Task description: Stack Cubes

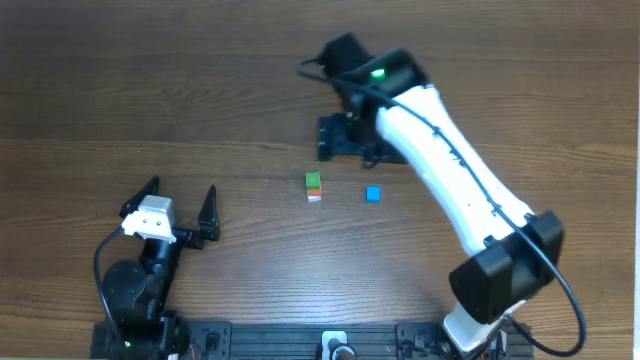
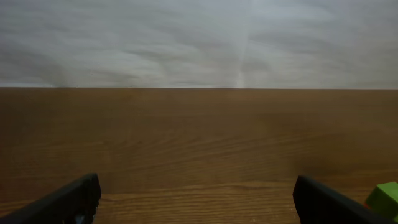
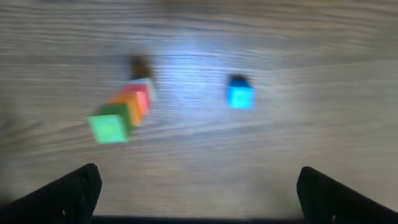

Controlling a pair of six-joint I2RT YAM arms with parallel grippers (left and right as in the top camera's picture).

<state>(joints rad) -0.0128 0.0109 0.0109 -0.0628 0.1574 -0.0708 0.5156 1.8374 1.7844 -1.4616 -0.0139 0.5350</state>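
Observation:
A stack of small cubes [image 1: 314, 187] stands mid-table, green on top, then orange and red, with a pale one at the bottom. In the right wrist view the stack [image 3: 119, 111] appears from above, leaning in perspective. A single blue cube [image 1: 373, 193] sits on the table just right of it, apart from the stack; it is also the blue cube [image 3: 239, 95]. My right gripper [image 1: 345, 138] hovers high behind the cubes, open and empty [image 3: 196, 193]. My left gripper [image 1: 180, 205] rests open at the near left, empty [image 2: 196, 199]; a green cube edge [image 2: 387, 195] shows beside its finger.
The wooden table [image 1: 150, 90] is bare around the cubes. The right arm [image 1: 450, 170] slants across the right half of the table. A pale wall [image 2: 199, 37] lies beyond the table's far edge.

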